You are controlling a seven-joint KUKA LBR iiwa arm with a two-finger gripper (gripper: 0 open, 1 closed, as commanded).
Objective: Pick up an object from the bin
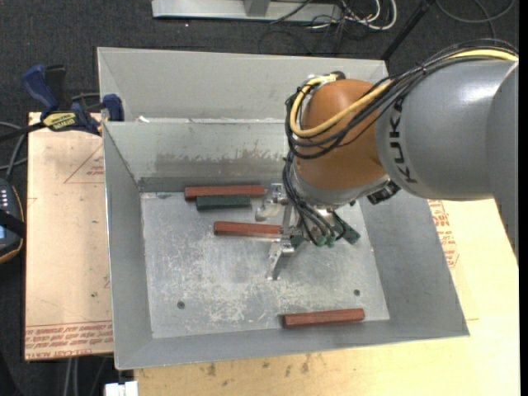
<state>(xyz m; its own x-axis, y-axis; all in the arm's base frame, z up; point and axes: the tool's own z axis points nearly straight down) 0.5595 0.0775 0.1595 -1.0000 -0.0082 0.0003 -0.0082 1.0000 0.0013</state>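
Observation:
My gripper (276, 236) hangs below the orange wrist cover in the middle of the bin. It is open, with one metal finger (270, 209) behind and the other (279, 262) in front of the right end of a red-brown bar (241, 229). That bar lies flat on the bin floor, running left to right, and its right end sits in the gap between the fingers. Whether the fingers touch it I cannot tell. Behind it, by the back wall, lie a second red-brown bar (227, 191) and a dark green bar (224, 204), side by side.
A third red-brown bar (323, 318) lies near the bin's front wall, right of centre. The arm and its orange cover hide the right rear part of the bin floor.

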